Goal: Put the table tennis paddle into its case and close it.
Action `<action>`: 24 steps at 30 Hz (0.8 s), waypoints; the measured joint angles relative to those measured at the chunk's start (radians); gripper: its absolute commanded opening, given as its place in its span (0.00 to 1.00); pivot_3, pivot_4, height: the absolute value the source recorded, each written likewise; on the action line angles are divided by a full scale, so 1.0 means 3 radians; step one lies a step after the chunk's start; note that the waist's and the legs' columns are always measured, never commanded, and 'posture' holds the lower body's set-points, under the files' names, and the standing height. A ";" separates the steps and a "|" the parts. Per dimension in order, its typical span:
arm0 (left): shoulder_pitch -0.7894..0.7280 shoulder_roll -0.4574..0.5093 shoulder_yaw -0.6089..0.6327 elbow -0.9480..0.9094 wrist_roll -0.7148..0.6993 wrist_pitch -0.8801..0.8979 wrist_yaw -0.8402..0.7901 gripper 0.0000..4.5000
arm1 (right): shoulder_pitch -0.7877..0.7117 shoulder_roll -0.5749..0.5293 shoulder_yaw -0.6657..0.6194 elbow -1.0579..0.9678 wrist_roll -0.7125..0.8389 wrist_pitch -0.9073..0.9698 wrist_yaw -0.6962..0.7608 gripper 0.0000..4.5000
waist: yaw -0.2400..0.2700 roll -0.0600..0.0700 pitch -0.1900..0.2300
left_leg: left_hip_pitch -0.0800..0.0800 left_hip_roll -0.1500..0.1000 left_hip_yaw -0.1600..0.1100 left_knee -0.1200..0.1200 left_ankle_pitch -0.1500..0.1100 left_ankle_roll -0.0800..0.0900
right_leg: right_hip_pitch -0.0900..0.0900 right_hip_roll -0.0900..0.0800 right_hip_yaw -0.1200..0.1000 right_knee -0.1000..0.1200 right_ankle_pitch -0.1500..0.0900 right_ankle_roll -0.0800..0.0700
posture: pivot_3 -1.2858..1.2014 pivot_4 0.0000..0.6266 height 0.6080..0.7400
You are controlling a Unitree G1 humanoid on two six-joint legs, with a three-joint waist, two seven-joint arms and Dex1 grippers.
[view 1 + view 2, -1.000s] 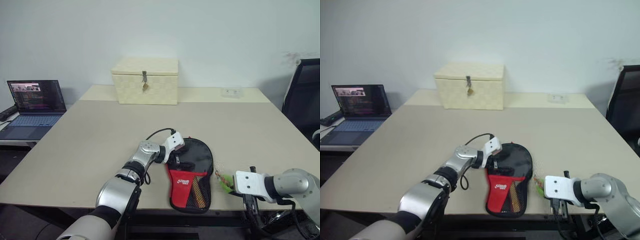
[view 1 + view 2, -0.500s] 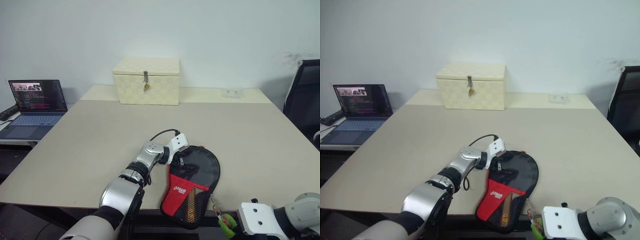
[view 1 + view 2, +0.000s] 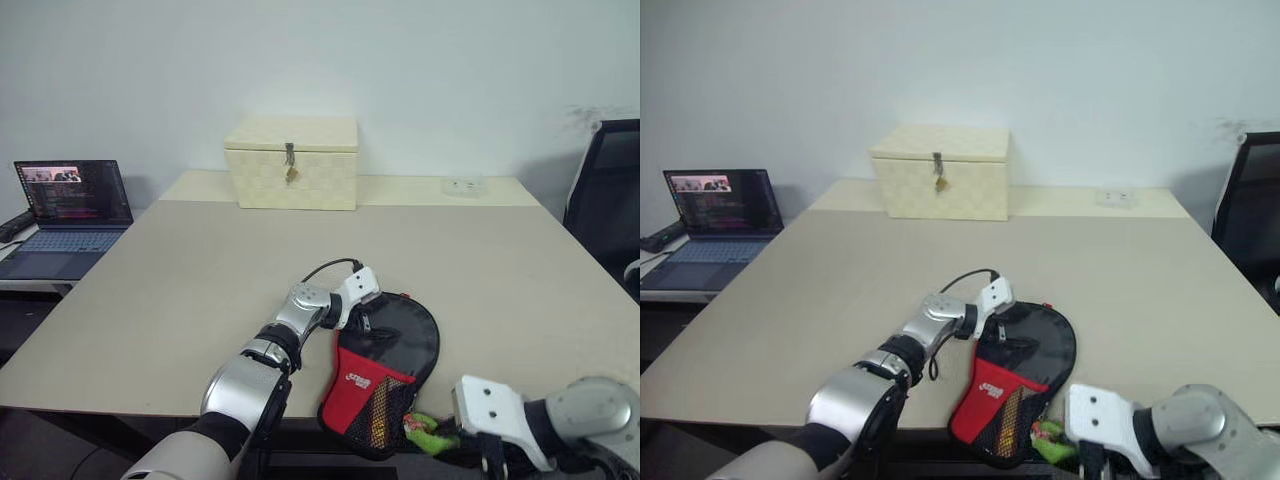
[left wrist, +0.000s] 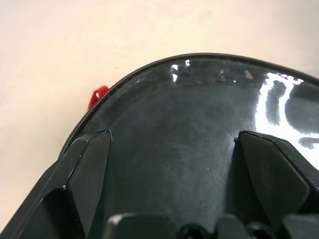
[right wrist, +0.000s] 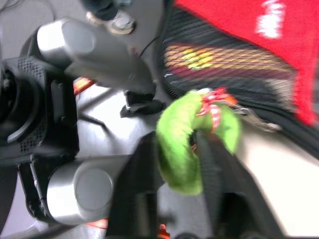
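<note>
your case (image 3: 383, 365) lies at the near edge of the surface (image 3: 180, 270), with its round end toward the far side and its narrow red end hanging a little over the edge toward you. so its long line runs from far to near, leaning a bit to your left at the near end. you cannot see the paddle, so i think it is inside.

your left hand (image 4: 169, 164) sits at the round far end, fingers (image 4: 89, 164) spread wide on both sides of the shiny black top, pinning it but not pinching it.

the green pull tag (image 5: 192, 144) hangs at the near end, just by the mesh pocket (image 5: 224, 59). your right hand (image 5: 177, 169) is right there, much nearer than the left. the tag loops over one finger (image 5: 212, 164). i cannot tell if the fingers squeeze it.
</note>
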 measured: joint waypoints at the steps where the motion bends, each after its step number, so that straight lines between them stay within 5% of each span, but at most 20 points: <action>1: -0.0001 0.0021 0.0046 -0.0006 -0.0045 -0.0005 -0.0020 1.00 | -0.0081 0.0077 -0.0118 0.0034 0.0150 0.0127 -0.0024 0.45 | -0.0007 0.0000 0.0000 | 0.0000 0.0000 0.0001 0.0000 0.0000 0.0000 | 0.0000 0.0000 0.0001 0.0001 0.0000 0.0000 | 0.52 0.24 1.00; 7: 0.0049 0.0319 0.0382 -0.0372 -0.0449 0.0011 -0.0340 1.00 | -0.0757 0.0337 -0.0551 0.0740 0.0601 0.0537 -0.0292 0.45 | -0.0012 0.0000 0.0002 | 0.0000 0.0002 0.0005 -0.0001 0.0000 0.0000 | -0.0006 0.0000 0.0005 0.0007 0.0001 -0.0001 | 0.52 0.24 1.00; 14: 0.0751 0.0874 0.0528 -0.1664 -0.0964 0.0752 -0.0873 1.00 | -0.1472 0.1002 -0.0142 0.2128 0.0015 0.0270 -0.1060 0.45 | -0.0030 0.0005 0.0001 | -0.0008 0.0005 0.0009 -0.0004 0.0000 0.0001 | -0.0026 0.0000 0.0012 0.0024 0.0007 -0.0023 | 0.52 0.24 1.00; 24: 0.1574 0.1676 0.0498 -0.3412 -0.1491 0.2007 -0.1219 1.00 | -0.1755 0.1569 0.0018 0.3184 -0.0308 0.0096 -0.1449 0.45 | -0.0003 0.0011 0.0005 | -0.0019 0.0028 0.0005 -0.0001 0.0001 0.0001 | -0.0034 0.0001 0.0011 0.0026 0.0007 -0.0026 | 0.52 0.24 1.00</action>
